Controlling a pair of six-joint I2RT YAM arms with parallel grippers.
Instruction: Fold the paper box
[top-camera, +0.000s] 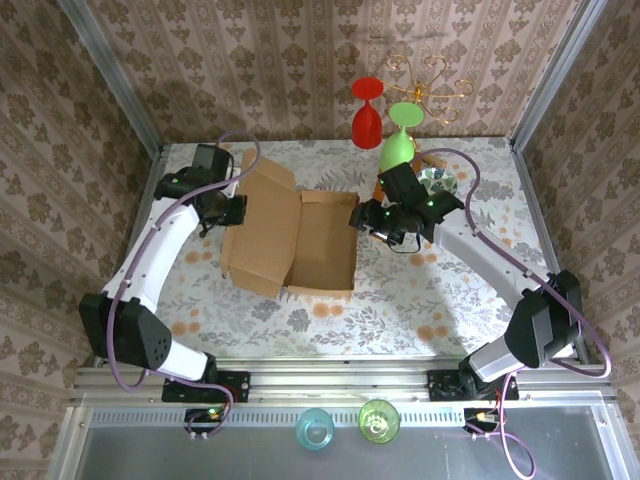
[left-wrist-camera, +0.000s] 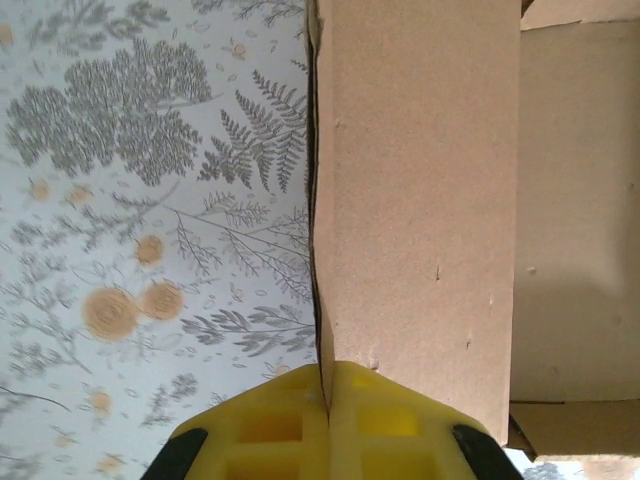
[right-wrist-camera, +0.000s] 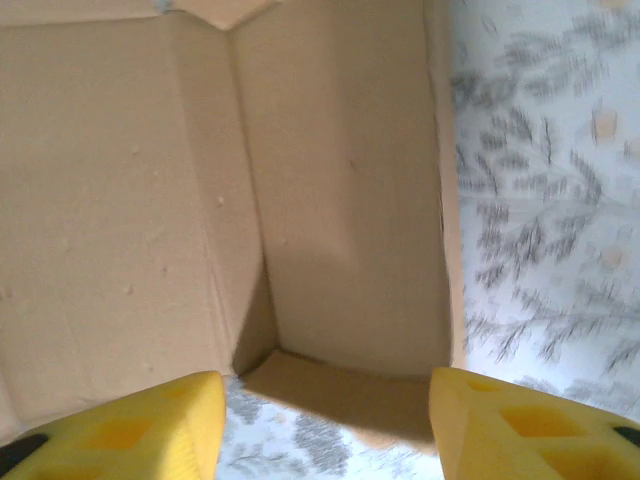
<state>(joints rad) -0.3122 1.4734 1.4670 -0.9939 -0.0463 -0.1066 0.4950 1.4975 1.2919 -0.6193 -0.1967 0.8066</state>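
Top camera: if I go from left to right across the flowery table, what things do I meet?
the left hand → the paper box → the right hand

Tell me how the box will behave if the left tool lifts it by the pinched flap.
Probably light: the box is thin, empty corrugated cardboard. Likely floppy at the creases, so the panel pinched in the left tool may hinge rather than raise the whole box. It may slide on the table when pushed.
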